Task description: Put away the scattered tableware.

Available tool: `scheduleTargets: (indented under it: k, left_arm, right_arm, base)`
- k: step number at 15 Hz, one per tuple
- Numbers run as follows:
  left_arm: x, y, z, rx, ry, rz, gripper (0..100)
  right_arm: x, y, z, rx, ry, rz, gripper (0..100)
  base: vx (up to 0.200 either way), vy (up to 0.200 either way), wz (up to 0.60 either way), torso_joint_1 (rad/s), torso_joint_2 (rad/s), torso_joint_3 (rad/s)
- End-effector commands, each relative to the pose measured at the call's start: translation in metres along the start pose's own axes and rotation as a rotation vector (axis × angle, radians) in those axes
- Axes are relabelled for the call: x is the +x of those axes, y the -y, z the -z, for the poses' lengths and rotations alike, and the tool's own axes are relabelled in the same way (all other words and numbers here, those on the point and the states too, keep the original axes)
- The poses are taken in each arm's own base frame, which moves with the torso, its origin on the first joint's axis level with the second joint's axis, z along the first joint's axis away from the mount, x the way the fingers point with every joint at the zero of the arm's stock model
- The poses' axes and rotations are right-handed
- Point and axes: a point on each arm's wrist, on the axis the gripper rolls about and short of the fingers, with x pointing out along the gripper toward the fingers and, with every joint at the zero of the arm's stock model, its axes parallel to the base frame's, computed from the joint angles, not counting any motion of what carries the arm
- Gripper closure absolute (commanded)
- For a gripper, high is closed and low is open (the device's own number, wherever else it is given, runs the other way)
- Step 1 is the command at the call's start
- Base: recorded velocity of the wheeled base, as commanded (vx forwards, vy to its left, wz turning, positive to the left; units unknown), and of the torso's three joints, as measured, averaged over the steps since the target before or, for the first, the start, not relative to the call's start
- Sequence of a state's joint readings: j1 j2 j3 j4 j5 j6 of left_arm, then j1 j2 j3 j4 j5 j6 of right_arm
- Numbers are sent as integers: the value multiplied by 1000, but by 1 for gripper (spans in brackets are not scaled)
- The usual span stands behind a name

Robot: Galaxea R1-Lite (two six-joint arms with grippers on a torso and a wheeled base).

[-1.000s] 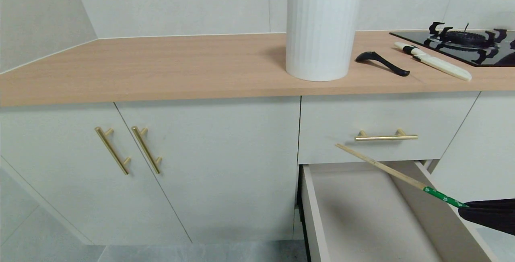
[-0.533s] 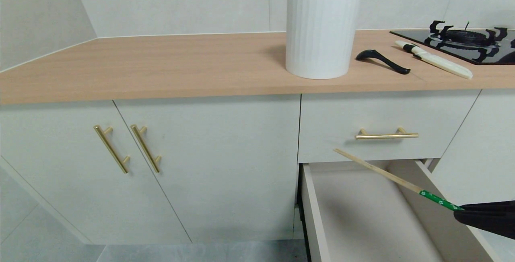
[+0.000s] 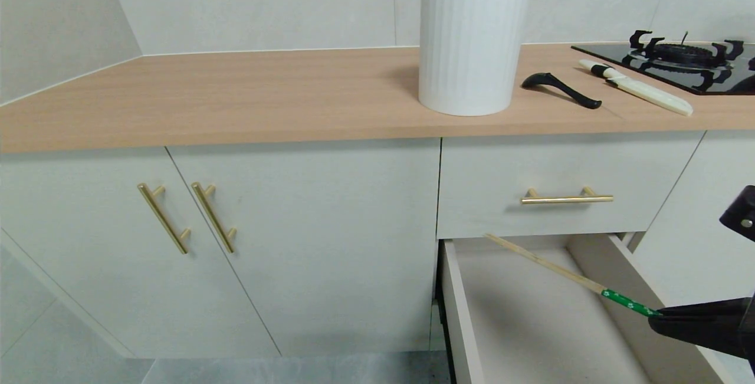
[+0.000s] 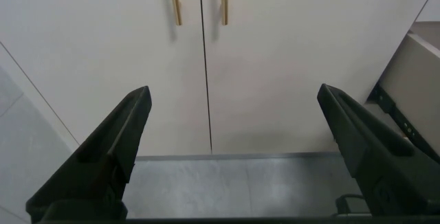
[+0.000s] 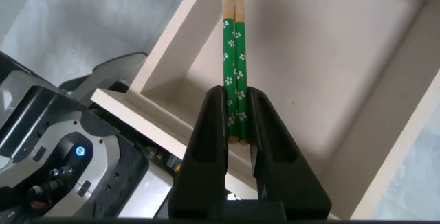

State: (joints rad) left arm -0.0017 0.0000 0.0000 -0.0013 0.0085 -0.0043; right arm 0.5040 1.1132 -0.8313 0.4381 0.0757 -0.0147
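Note:
My right gripper (image 3: pixel 657 314) (image 5: pixel 234 124) is shut on a pair of wooden chopsticks (image 3: pixel 566 275) (image 5: pixel 234 38) with green flowered ends. It holds them slanted over the open lower drawer (image 3: pixel 531 319) (image 5: pixel 330 52), tips pointing toward the drawer's back left. The drawer's inside is bare. On the wooden counter (image 3: pixel 236 95) lie a black spoon (image 3: pixel 560 89) and a white knife (image 3: pixel 640 89), right of a tall white ribbed cylinder (image 3: pixel 472 36). My left gripper (image 4: pixel 234 155) hangs open with nothing between its fingers, low before the cabinet doors (image 4: pixel 206 59).
A shut upper drawer with a gold handle (image 3: pixel 566 198) sits just above the open one. Two cabinet doors with gold handles (image 3: pixel 189 219) are on the left. A black gas hob (image 3: pixel 684 59) occupies the counter's far right. Grey floor lies below.
My right gripper has lowered the chopsticks; their tips dropped from in front of the upper drawer down to the open drawer's back rim. The camera shifted slightly early on.

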Motion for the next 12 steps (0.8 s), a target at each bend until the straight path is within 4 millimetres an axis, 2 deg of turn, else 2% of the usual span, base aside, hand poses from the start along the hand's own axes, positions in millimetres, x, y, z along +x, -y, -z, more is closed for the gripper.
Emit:
scheduleTargets:
  k: [1,4,5,6,8,9,11,12]
  left_arm:
    - [0,0,0,0,-1,-1,0]
    - [0,0,0,0,-1,-1,0]
    - [0,0,0,0,-1,-1,0]
    - [0,0,0,0,-1,-1,0]
    - [0,0,0,0,-1,-1,0]
    - [0,0,0,0,-1,-1,0]
    - [0,0,0,0,-1,-1,0]
    - [0,0,0,0,-1,-1,0]
  right_arm:
    - [20,1,-3,9,-74,1,100]
    - [51,5,-7,34,-191,17,100]
    - [52,5,-7,37,-194,19,100]
    - [76,7,-14,128,-258,44,100]
    - [98,9,-17,180,-306,60,100]
    - [104,9,-18,194,-307,62,100]
    - [141,13,-23,303,-261,112,100]
    - [151,14,-23,320,-253,130,100]
  base:
    - [0,0,0,0,0,0]
    - [0,0,0,0,0,0]
    - [0,0,0,0,0,0]
    - [0,0,0,0,0,0]
    - [0,0,0,0,0,0]
    - [0,0,0,0,0,0]
    - [0,0,0,0,0,0]
    - [0,0,0,0,0,0]
